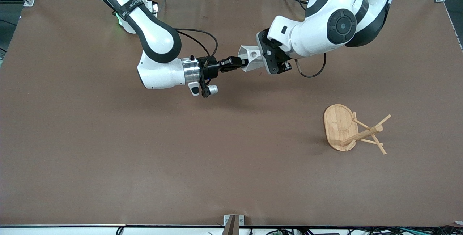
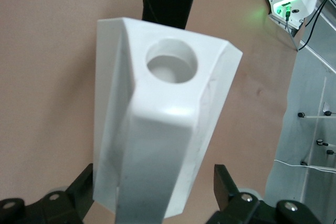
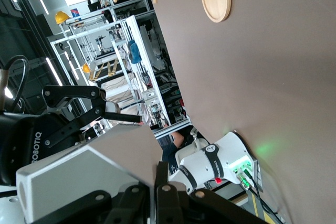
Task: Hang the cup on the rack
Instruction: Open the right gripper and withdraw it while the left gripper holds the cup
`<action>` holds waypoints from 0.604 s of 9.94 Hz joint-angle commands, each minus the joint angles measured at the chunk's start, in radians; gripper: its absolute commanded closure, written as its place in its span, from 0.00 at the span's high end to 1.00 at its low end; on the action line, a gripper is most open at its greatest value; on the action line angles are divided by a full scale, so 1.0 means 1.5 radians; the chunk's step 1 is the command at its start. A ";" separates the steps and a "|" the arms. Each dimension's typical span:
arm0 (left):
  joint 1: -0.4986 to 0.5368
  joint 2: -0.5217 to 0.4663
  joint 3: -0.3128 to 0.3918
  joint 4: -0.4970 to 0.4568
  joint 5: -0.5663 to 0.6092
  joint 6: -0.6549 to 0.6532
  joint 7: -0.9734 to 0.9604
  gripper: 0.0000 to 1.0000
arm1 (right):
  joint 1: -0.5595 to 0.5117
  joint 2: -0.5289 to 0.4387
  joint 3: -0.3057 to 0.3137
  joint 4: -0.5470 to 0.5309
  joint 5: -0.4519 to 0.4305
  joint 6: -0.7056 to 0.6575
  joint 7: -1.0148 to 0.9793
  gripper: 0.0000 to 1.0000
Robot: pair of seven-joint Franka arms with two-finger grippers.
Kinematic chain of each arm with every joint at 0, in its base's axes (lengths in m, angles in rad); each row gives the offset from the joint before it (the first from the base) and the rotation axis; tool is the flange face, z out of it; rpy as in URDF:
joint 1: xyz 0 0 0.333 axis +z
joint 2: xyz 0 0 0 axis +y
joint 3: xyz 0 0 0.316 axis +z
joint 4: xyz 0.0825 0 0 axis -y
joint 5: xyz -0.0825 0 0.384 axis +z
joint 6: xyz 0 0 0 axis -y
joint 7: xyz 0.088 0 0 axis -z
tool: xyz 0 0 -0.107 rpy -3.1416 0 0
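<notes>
Both arms raised mid-table; right end effector point(image 1: 243, 62) clamped shut, left end effector point(image 1: 261, 58) spread wide.

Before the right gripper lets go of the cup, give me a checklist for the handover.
1. Right gripper shut on the cup at its rim: ok.
2. Left gripper straddles the cup's body, one of its fingers on each side: ok.
3. Left gripper closed on the cup: not ok; it is open, with a gap at one finger.
4. Handle hole clear of both grippers: ok.
5. Rack on its base toward the left arm's end of the table, pegs bare: ok.
</notes>
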 commanded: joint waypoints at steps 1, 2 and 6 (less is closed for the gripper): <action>0.001 0.015 -0.010 -0.018 -0.007 0.021 -0.004 0.89 | -0.014 -0.023 0.019 -0.020 0.028 0.009 -0.001 0.01; 0.001 0.014 -0.010 -0.017 -0.007 0.022 -0.005 0.86 | -0.014 -0.023 0.019 -0.020 0.028 0.010 -0.001 0.01; 0.002 0.011 -0.024 -0.015 -0.007 0.032 -0.023 0.85 | -0.015 -0.024 0.027 -0.020 0.028 0.021 -0.001 0.01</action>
